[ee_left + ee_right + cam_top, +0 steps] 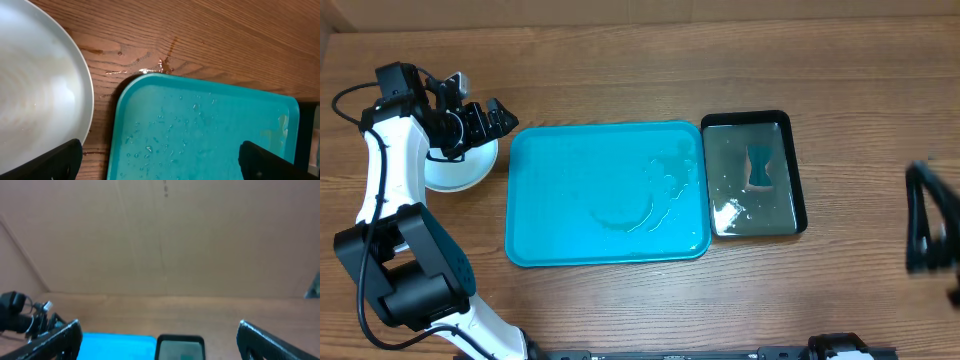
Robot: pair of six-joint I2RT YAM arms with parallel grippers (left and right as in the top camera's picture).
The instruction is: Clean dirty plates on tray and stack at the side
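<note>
Partly hidden plates (468,173) beneath left gripper (502,115)

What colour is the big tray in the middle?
Turquoise, a bright blue-green. The tray shows best in the overhead view.

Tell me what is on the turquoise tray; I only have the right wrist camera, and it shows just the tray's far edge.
Observer: No plates on the tray, only water drops.
Operator: Where are the plates?
Observer: A white plate sits on the table just left of the tray; I cannot tell if others lie under it.
Operator: Is the left gripper holding it?
Observer: No, the left gripper hangs open above the plate's rim and the tray's corner.
</note>
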